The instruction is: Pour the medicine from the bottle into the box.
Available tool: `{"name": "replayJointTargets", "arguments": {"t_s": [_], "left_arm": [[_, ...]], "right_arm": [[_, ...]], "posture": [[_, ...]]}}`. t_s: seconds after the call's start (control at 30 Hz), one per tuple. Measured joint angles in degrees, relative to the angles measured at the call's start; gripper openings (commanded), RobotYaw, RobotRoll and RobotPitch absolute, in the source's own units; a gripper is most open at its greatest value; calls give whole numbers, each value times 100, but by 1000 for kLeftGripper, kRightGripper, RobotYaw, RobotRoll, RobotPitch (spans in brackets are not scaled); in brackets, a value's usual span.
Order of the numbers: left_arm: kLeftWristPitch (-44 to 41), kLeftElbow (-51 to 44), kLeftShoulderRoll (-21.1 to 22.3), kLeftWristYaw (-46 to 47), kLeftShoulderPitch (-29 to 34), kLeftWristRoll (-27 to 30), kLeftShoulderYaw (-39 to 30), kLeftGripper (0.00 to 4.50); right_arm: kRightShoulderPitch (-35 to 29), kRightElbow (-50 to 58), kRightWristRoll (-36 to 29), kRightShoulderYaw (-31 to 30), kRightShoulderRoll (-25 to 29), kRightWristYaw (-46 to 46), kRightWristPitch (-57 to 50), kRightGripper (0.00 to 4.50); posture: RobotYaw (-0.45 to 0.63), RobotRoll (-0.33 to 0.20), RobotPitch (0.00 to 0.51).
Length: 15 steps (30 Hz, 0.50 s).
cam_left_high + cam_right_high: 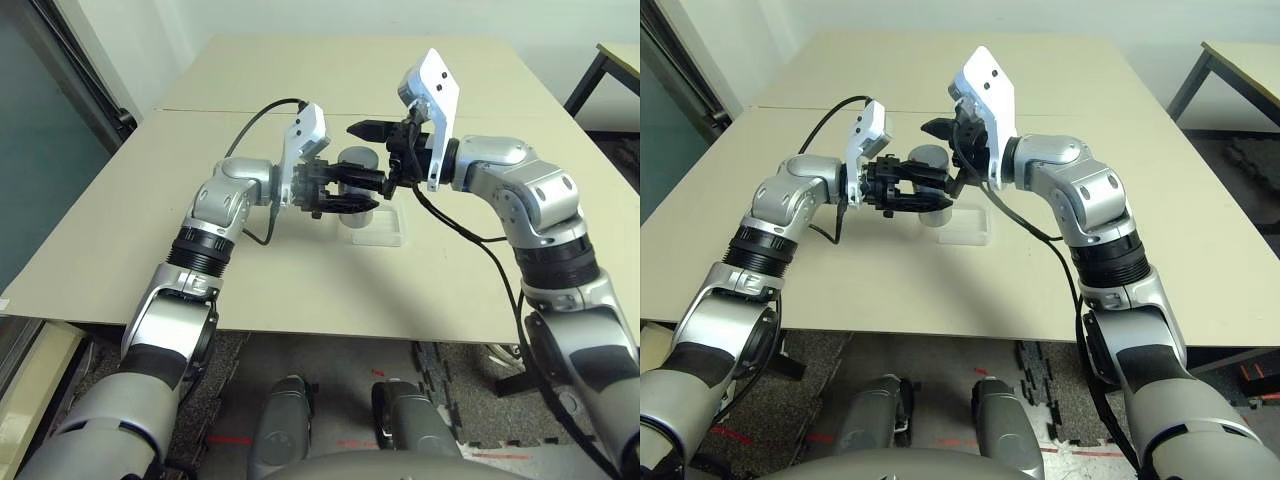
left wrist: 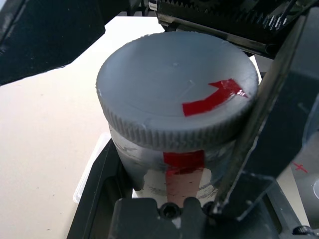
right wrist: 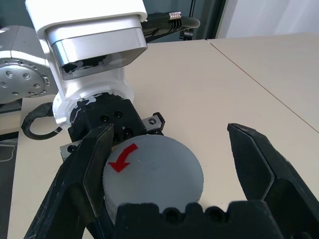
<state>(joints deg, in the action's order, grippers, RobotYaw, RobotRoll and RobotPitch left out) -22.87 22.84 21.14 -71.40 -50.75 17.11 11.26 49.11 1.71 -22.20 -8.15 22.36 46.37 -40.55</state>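
While we look down over both silver forearms, we see the small silver-grey cylindrical bottle (image 1: 357,162) with its round grey ribbed cap near the centre of the head frame, upright and raised above the beige table (image 1: 150,200). Our left gripper (image 1: 362,190) reaches in from the left of the picture and is clamped tight on the bottle's body below the cap; in the left wrist view the black fingers (image 2: 264,149) press against the silvery wall on both sides, with a red label patch (image 2: 183,162) running down the body between them. A red arrow mark (image 3: 123,157) sits on the flat top of the cap.

Our right gripper (image 3: 169,164) comes in from the right of the frame at cap height, its jaws spread wide. In the right wrist view its two black fingers (image 3: 259,164) stand on either side of the cap, one close against the cap's edge, the other well apart from it.

Just below the bottle, the small shallow square tray of clear plastic (image 1: 385,228) lies flat on the table, at the centre of the frame.
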Motion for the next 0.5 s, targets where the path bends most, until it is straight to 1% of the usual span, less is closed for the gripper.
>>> {"name": "replayJointTargets", "arguments": {"t_s": [0.27, 0.5], "left_arm": [[-20, 1, -14, 57, 0, 0, -1, 2506], [-23, 28, 2, 133, -1, 0, -11, 2506]], "right_arm": [[-95, 137, -238, 84, 256, 1, -151, 4500], [-257, 362, -472, 196, 583, 2, -262, 4500]], "posture": [[18, 0, 87], [17, 0, 87]]}}
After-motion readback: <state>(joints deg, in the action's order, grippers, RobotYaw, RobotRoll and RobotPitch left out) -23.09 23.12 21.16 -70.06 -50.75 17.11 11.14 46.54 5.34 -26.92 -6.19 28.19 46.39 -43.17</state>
